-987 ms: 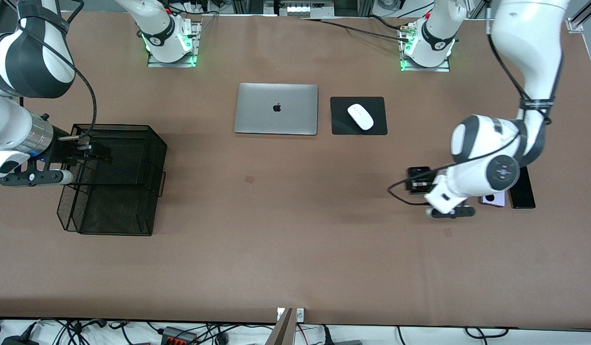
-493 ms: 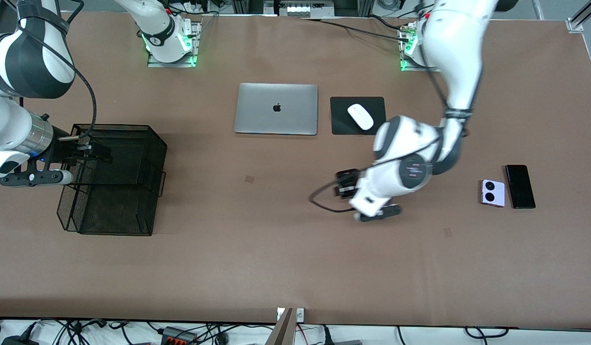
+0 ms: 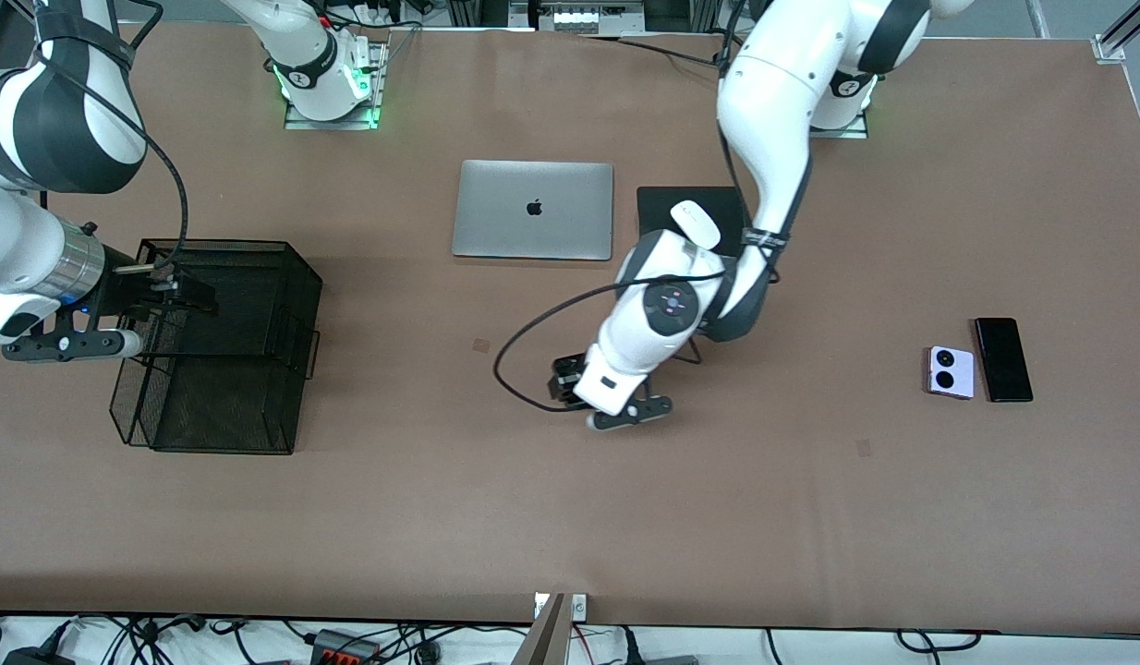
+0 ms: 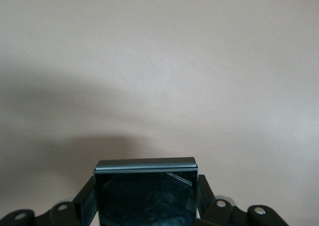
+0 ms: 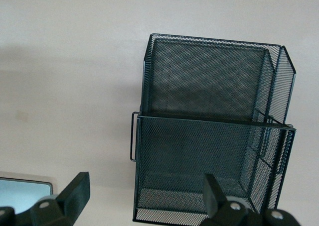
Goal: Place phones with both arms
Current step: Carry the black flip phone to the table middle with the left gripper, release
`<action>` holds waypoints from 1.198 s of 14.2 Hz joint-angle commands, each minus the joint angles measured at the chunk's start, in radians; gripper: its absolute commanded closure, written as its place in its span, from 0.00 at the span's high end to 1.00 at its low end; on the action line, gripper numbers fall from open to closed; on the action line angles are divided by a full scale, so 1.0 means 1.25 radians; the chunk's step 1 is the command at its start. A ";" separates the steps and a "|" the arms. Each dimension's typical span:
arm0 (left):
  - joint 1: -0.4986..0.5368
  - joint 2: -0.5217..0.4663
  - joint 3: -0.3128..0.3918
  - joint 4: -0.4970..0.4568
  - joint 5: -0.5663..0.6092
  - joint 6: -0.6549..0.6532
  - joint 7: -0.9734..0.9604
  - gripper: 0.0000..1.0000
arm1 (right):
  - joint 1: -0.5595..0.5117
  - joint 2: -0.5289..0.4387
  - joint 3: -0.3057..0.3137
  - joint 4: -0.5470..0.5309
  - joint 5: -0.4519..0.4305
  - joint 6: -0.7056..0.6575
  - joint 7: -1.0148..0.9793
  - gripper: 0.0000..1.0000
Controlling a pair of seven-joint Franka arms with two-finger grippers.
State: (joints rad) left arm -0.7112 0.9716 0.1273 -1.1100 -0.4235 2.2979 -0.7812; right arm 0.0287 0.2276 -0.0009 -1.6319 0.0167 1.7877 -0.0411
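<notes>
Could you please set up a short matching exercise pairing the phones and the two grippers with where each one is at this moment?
Things:
1. black flip phone
2. lavender phone
3. right gripper
4. left gripper

Places or states:
A. open beside the mesh basket
B. gripped by the left gripper
C. over bare table nearer the front camera than the laptop
D. lying beside the black slab phone

Pairs: 1-B, 2-D, 3-A, 4-C

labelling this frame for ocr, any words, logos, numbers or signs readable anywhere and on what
No words or numbers can be read in any view.
Apple logo, a sign and no lettering: on the lid of the silver laptop.
Round emblem on each robot base: too small to read.
Lavender phone, black slab phone and the flip phone in the left gripper: no markings show.
</notes>
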 commanded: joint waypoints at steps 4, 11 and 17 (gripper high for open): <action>-0.072 0.088 0.018 0.128 -0.004 -0.007 -0.162 0.43 | 0.017 0.004 0.002 0.015 0.005 0.001 0.000 1.00; -0.107 0.128 0.011 0.125 0.082 0.069 0.133 0.43 | 0.030 0.034 0.003 0.015 0.012 0.002 -0.004 1.00; -0.135 0.157 0.015 0.113 0.093 0.066 0.113 0.51 | 0.048 0.078 0.003 0.013 0.012 0.047 0.001 1.00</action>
State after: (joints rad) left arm -0.8725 1.1511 0.1342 -0.9848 -0.3278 2.3861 -0.6347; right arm 0.0842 0.3159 0.0032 -1.6305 0.0184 1.8440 -0.0413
